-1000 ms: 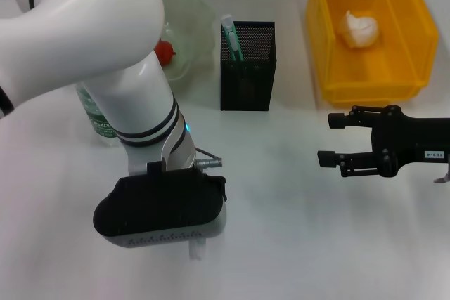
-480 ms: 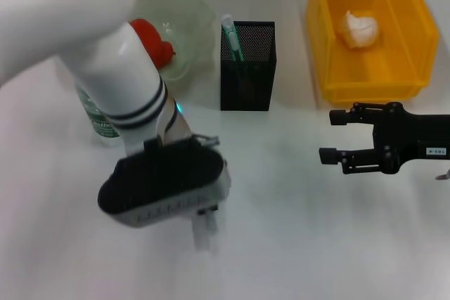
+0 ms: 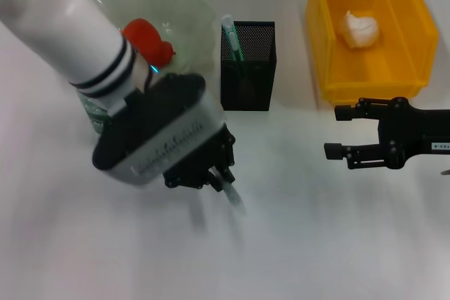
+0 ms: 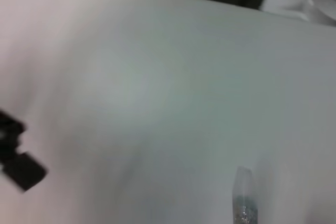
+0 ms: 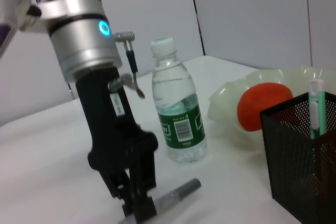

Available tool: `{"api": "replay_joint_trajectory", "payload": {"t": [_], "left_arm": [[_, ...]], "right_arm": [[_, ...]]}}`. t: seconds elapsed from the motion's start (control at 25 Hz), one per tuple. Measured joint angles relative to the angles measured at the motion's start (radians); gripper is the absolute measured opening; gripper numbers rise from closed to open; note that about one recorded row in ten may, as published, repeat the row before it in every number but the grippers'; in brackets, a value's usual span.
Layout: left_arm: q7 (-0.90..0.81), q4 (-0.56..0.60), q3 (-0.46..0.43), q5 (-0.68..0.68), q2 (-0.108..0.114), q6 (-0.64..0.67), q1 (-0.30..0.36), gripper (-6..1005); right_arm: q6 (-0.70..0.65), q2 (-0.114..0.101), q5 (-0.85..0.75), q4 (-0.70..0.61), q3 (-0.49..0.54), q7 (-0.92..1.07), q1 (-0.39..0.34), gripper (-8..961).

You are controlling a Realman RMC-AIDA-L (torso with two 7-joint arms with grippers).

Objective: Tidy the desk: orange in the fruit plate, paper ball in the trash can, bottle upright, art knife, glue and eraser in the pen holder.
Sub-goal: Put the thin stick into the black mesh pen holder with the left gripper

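Now the left gripper [image 3: 211,173] clamps one end of the glue [image 5: 177,194], whose grey length sticks out roughly level, seemingly just above the desk [image 3: 295,244]. Beyond it, toward the back, stands the pen holder [image 3: 247,68], art knife [image 3: 232,40] already inside. Off to the side, the right gripper [image 3: 341,131] hangs spread and idle.

Head view looks down on desk [image 3: 295,244]; right wrist low, sideways, sharing bottle [image 5: 176,114]
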Motion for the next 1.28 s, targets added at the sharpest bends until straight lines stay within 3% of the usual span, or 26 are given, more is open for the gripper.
{"api": "replay_joint_trajectory", "payload": {"t": [0.08,0.12,0.32,0.36,0.44,0.6,0.64,0.96,1.0,1.28], "left_arm": [[0.000,0.000,0.000,0.000,0.000,0.000,0.000,143],[-0.034,0.000,-0.123,-0.044,0.001,0.057,0.016,143],[-0.052,-0.001,-0.159,-0.064,0.002,0.070,0.024,139],[-0.067,-0.002,-0.249,-0.130,0.003,0.099,0.059,138],[-0.074,-0.002,-0.298,-0.177,0.004,0.127,0.077,138],[-0.078,-0.006,-0.328,-0.206,0.005,0.145,0.086,138],[-0.098,-0.028,-0.401,-0.291,0.006,0.190,0.114,138],[-0.183,-0.164,-0.546,-0.450,0.009,0.204,0.140,139],[-0.223,-0.237,-0.619,-0.501,0.010,0.218,0.135,139],[-0.254,-0.284,-0.646,-0.555,0.010,0.235,0.141,133]], "right_arm": [[0.000,-0.001,-0.003,0.000,0.001,0.001,0.001,809],[0.000,-0.001,-0.005,0.000,0.001,0.001,0.001,809],[-0.001,-0.001,-0.029,0.000,0.022,0.003,-0.005,808],[-0.002,-0.001,-0.033,0.000,0.025,0.004,-0.006,808],[-0.008,-0.001,-0.038,0.000,0.029,0.004,-0.008,808],[-0.014,-0.001,-0.052,0.004,0.038,0.004,-0.010,808],[-0.014,-0.001,-0.055,0.004,0.039,0.004,-0.010,808],[-0.054,0.000,-0.057,0.007,0.075,0.002,-0.018,808],[-0.068,0.000,-0.060,0.005,0.083,0.002,-0.018,808],[-0.087,-0.001,-0.073,0.000,0.101,-0.013,-0.018,808]]}}
